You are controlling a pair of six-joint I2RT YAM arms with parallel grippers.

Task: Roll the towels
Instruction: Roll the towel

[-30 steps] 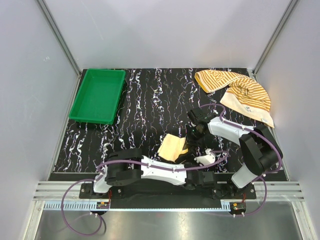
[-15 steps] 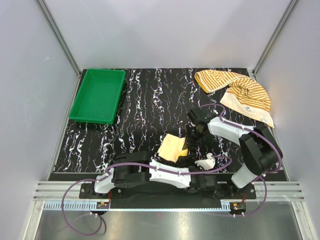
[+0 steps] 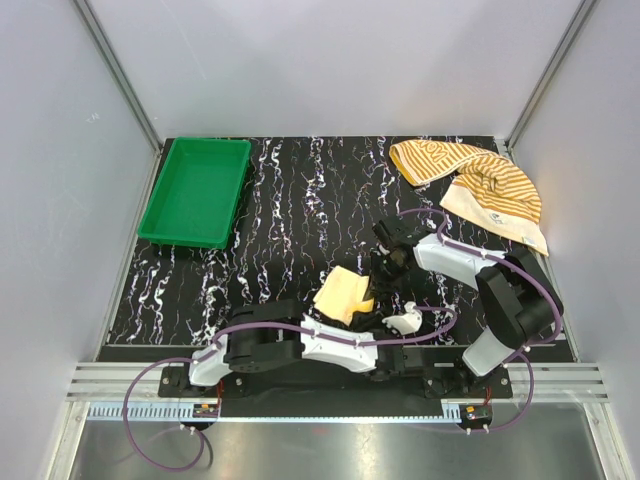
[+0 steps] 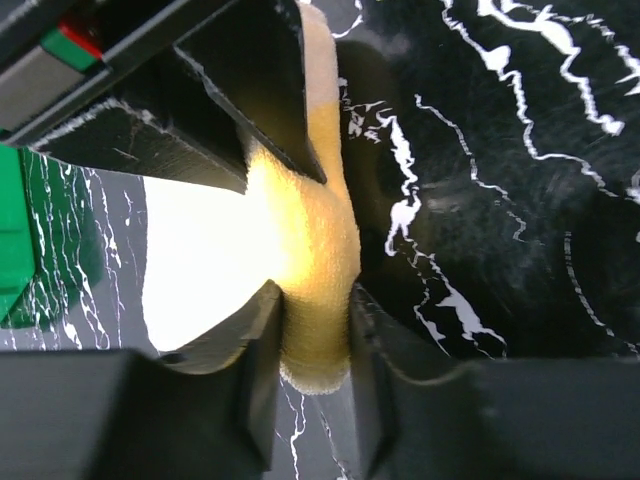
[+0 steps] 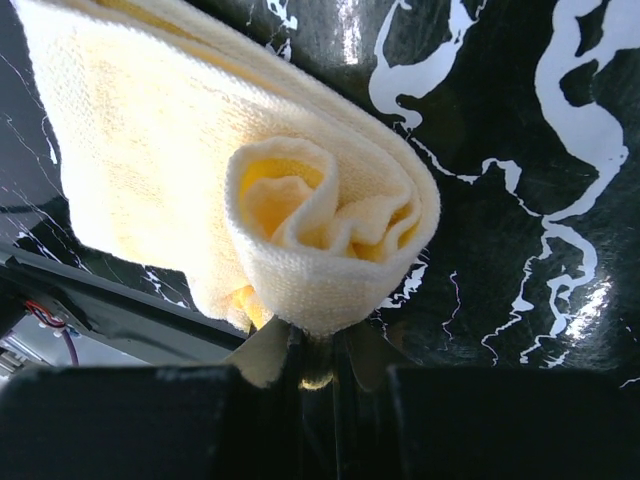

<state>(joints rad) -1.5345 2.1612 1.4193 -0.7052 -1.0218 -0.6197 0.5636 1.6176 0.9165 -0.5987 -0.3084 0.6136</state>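
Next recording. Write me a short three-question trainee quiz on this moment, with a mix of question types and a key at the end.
1. True or false: the striped towel lies inside the green tray.
2. Multiple choice: what do the right arm's jaws grip? A) the rolled end of the pale yellow towel; B) the green tray's rim; C) nothing.
3. Short answer: in which corner of the table does the striped towel lie, seen from the arms' bases?

Key: 1 false, it lies on the table, away from the tray. 2 A. 3 the far right corner.
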